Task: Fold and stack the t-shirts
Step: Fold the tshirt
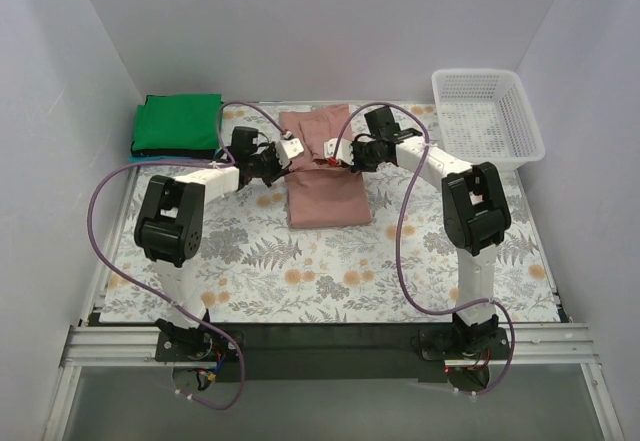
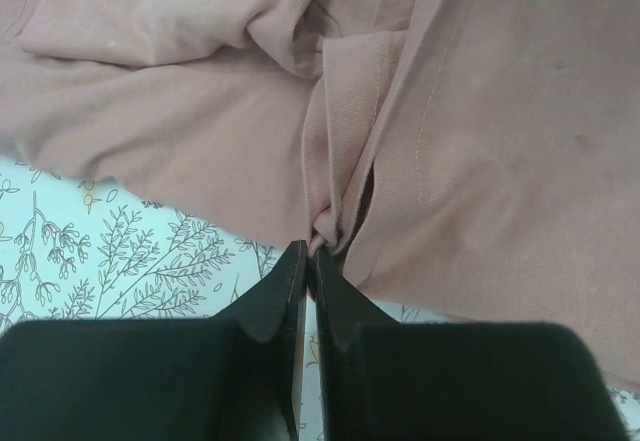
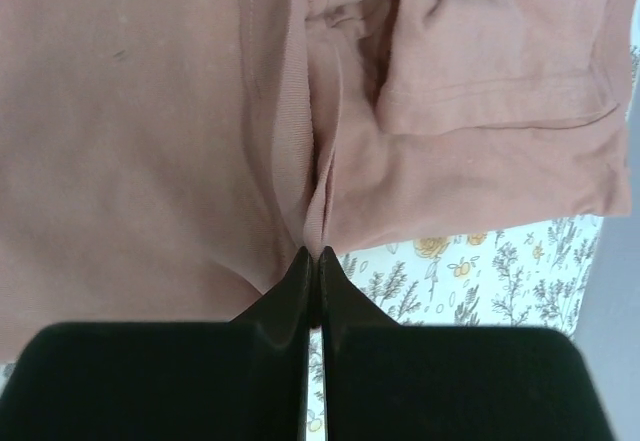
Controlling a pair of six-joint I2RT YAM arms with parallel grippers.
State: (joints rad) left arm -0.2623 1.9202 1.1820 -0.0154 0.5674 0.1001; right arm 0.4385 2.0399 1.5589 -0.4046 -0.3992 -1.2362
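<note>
A dusty pink-brown t-shirt (image 1: pixel 325 196) lies partly folded in the middle of the table, long side running away from me. My left gripper (image 1: pixel 290 151) is shut on a pinch of its left edge; the left wrist view shows the cloth (image 2: pixel 480 111) bunched at the closed tips (image 2: pixel 310 253). My right gripper (image 1: pixel 335 151) is shut on its right edge; the right wrist view shows a fold of cloth (image 3: pixel 150 111) at the closed tips (image 3: pixel 312 253). A bright green folded t-shirt (image 1: pixel 178 124) lies at the back left.
A white plastic mesh basket (image 1: pixel 487 111) stands at the back right. The floral table cloth (image 1: pixel 330 271) covers the table. White walls close in the back and sides. Purple cables loop off both arms.
</note>
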